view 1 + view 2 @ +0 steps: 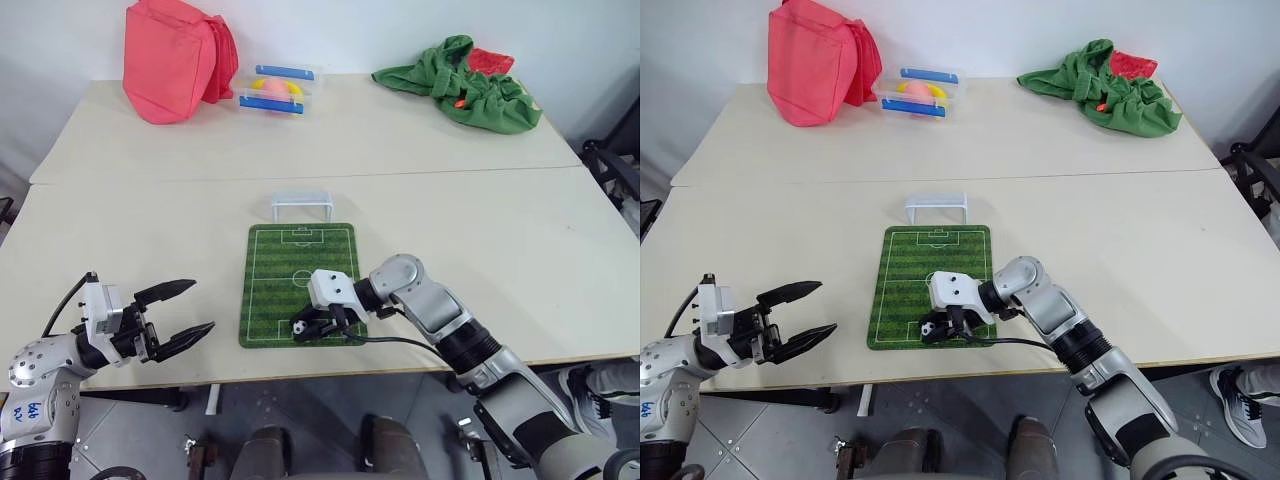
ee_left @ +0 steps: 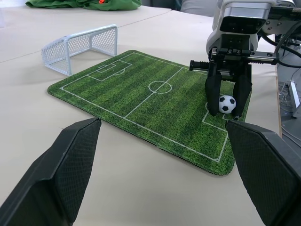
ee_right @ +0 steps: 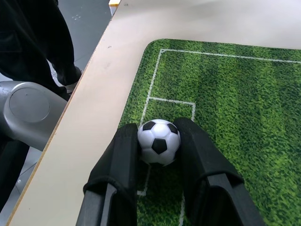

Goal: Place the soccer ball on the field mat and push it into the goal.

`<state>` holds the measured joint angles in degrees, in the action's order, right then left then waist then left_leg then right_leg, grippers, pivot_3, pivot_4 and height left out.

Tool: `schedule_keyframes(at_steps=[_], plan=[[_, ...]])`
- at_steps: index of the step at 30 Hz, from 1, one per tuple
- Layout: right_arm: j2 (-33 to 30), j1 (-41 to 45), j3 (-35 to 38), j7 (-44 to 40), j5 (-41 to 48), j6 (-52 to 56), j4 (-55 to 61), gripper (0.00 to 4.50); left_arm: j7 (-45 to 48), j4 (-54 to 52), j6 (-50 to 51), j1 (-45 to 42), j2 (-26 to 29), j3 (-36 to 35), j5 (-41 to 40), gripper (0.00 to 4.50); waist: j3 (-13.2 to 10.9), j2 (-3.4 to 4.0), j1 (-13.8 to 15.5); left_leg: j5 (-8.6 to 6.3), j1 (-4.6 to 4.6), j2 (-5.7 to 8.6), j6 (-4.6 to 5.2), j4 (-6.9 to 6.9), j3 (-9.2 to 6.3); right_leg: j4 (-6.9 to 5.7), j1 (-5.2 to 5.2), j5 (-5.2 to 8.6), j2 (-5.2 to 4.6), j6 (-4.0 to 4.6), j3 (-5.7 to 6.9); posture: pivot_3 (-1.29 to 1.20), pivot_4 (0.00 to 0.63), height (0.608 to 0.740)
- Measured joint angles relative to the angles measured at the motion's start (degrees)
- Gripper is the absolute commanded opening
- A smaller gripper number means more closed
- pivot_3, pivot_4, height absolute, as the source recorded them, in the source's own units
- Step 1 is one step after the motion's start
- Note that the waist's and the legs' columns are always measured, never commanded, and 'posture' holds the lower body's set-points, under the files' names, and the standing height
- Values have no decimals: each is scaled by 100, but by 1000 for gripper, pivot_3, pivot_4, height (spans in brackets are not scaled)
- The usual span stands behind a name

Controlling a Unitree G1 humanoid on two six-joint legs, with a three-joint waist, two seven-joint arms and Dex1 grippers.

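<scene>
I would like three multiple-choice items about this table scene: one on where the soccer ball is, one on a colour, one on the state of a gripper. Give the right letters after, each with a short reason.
1. Where is the soccer ball?
A. inside the goal
B. at the near end of the field mat, far from the goal
C. in the clear box

2. What colour is the bag at the far left of the table?
A. red
B. blue
C. yellow

3. How does the left gripper stand?
A. shut on the ball
B. shut on nothing
C. open, holding nothing

Answers:
1 B: the ball sits between the right gripper's fingers over the field mat's near penalty box; the goal stands at the far end.
2 A: the bag is plainly red.
3 C: its two fingers are spread apart with only air between them.
</scene>
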<state>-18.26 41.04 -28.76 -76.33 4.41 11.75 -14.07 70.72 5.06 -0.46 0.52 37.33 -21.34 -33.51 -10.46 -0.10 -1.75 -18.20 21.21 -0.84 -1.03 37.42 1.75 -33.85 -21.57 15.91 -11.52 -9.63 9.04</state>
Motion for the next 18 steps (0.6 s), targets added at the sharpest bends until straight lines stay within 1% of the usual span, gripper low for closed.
schedule_keyframes(at_steps=[1,3,5,14,18], plan=[[-1,0,0,-2,0,0,0,841,-1,1,0,-2,0,0,0,4500,0,0,0,0,0,0,0,0,0,0,0,0,0,0,0,0,150,740],[-2,0,0,-16,4,0,0,1592,-6,9,0,-14,-1,0,1,4500,0,0,1,0,0,0,0,0,0,0,0,0,0,0,0,0,150,740],[-1,0,0,-51,23,-1,0,2187,-19,12,0,-32,-2,0,2,4500,0,0,1,0,0,0,0,0,0,0,0,0,0,0,0,0,150,740],[34,29,6,-56,105,110,5,2187,-67,35,-6,-105,-18,0,4,4500,0,0,1,0,0,-1,0,1,0,0,0,0,1,0,0,0,150,740],[27,80,41,-91,197,180,221,2187,-73,35,-22,-140,-19,0,7,4500,0,0,1,0,0,-1,-1,0,0,0,-1,0,1,1,0,0,150,740]])
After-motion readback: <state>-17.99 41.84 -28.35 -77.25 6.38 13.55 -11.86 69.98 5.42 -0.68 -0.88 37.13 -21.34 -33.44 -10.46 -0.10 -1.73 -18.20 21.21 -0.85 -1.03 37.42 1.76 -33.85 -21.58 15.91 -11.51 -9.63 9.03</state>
